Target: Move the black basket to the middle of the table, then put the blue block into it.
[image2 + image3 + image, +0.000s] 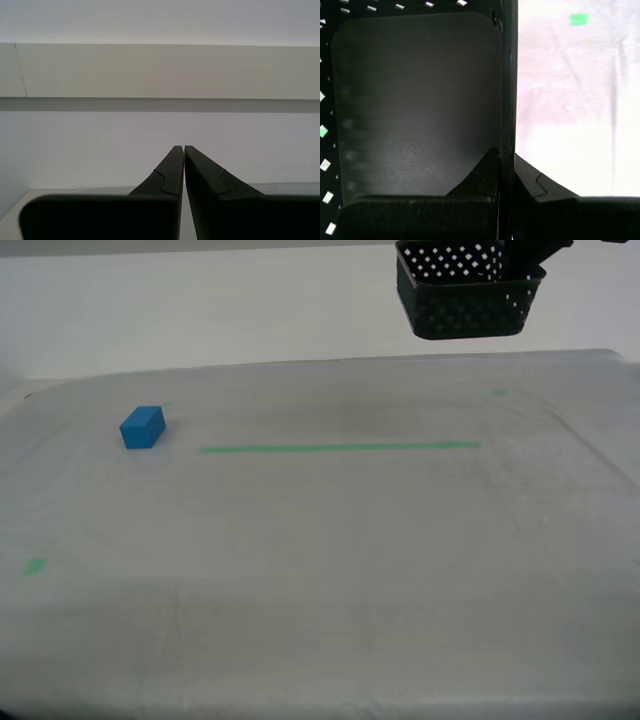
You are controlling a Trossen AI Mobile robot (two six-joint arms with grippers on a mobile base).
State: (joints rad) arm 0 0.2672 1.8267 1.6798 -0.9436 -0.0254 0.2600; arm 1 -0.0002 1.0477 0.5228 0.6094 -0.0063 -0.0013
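Note:
The black basket (pixel 467 290) hangs in the air at the top of the exterior view's right, well above the table (pixel 330 570). My first gripper (pixel 507 156) is shut on the basket's wall (pixel 508 75), one finger inside and one outside; the basket's floor (pixel 415 100) fills the first wrist view. Its arm shows as a dark shape (pixel 540 252) above the basket. The blue block (pixel 143 427) lies on the cloth at the exterior view's left. My second gripper (pixel 183 148) is shut and empty, facing a pale wall; it does not show in the exterior view.
A green tape line (pixel 338 448) runs across the table's middle. Small green marks sit at the near left (pixel 35 566), at the far right (pixel 498 392) and below the basket in the first wrist view (pixel 578 19). The table's far edge meets a white wall.

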